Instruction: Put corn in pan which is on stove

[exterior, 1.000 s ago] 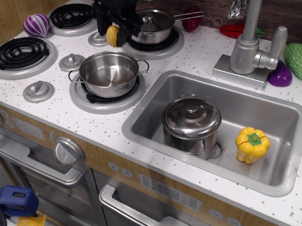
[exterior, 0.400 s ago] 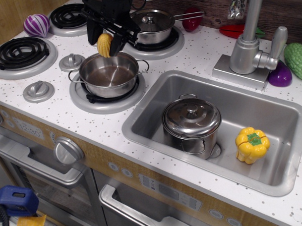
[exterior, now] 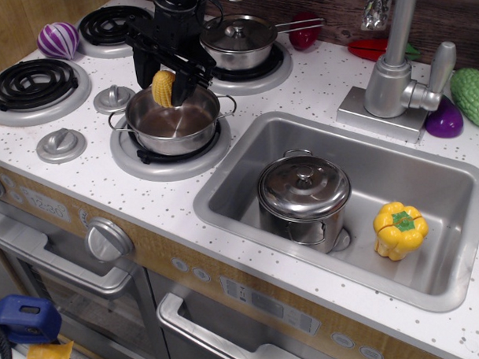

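My black gripper (exterior: 164,89) is shut on the yellow corn (exterior: 163,87) and holds it over the far left rim of the pan (exterior: 197,132). The pan is a wide shallow steel pot with wire loop handles. It sits on the front right burner of the white speckled stove (exterior: 88,130). The corn hangs just above the pan's inside, not touching the bottom.
A lidded saucepan (exterior: 239,42) sits on the back right burner. A purple vegetable (exterior: 58,38) lies at the far left. The sink (exterior: 453,211) holds a lidded steel pot (exterior: 304,196) and a yellow bell pepper (exterior: 399,229). The faucet (exterior: 395,72) stands behind the sink.
My gripper has moved forward and left with the corn, from beside the saucepan to low over the pan's rim.
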You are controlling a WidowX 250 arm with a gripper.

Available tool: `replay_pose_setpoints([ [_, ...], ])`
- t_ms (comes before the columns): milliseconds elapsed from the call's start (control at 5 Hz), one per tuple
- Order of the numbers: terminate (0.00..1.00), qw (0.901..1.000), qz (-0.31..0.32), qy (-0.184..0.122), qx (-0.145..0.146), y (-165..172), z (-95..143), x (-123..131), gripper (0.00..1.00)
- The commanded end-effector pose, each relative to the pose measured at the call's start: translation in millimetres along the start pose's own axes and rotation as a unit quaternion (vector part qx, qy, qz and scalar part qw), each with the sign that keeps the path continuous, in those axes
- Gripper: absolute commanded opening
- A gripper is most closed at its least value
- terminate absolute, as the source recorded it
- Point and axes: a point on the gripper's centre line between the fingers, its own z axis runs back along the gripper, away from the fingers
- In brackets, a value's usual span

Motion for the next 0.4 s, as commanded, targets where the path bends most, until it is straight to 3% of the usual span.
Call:
replay_pose_setpoints([
  [0, 0.0, 0.9991, 0.014, -0.038, 0.011, 12.5, 27.8, 5.0, 1.0],
  [200, 1.0, 0.9991, 0.014, -0.038, 0.011, 12.5, 27.8, 5.0, 1.0],
])
